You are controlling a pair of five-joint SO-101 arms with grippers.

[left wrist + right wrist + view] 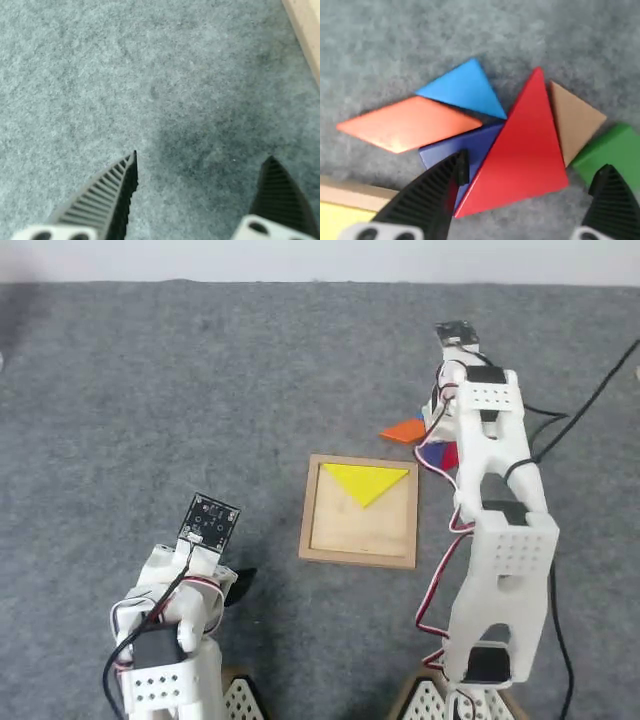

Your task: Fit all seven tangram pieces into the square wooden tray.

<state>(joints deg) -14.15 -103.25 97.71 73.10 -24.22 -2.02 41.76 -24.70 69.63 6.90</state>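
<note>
Jaws wide, my right gripper hangs over the large red triangle piece at one o'clock from the square wooden tray. My left gripper gapes at eight o'clock. Next, I judge: drop and pinch red.

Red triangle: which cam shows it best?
Right wrist view: the red triangle lies nearly whole below the open right pincer. In the high view the right arm covers all but a sliver of it. The left wrist view faces carpet and tray edge.
</note>
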